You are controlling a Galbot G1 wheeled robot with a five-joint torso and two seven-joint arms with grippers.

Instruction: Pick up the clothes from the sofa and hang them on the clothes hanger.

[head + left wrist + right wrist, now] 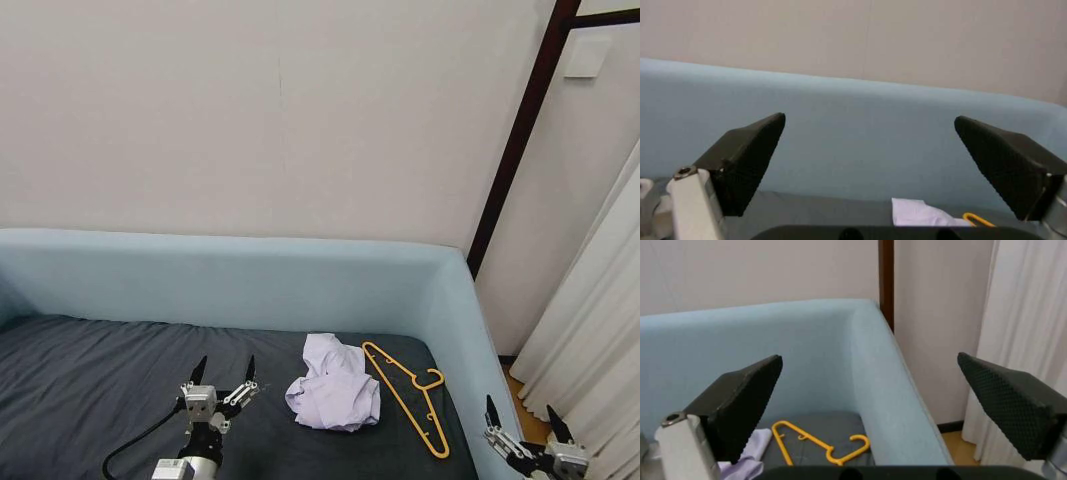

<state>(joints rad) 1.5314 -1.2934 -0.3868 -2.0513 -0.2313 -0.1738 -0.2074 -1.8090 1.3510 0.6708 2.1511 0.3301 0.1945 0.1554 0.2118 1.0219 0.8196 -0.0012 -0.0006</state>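
Lying crumpled at the lower centre of the head view, the pale clothes [335,395] rest on the sofa's [230,280] dark seat cushion [80,370]. The yellow hanger [404,402] lies flat just beside their right edge, near the light-blue sofa arm [455,330]. The left hand [225,375] hovers lower left of the clothes, fingers spread apart, with bare cushion stretching leftward. The right hand [521,420], likewise spread open, sits at the lower right corner, outside the sofa arm and near the curtain [600,330].
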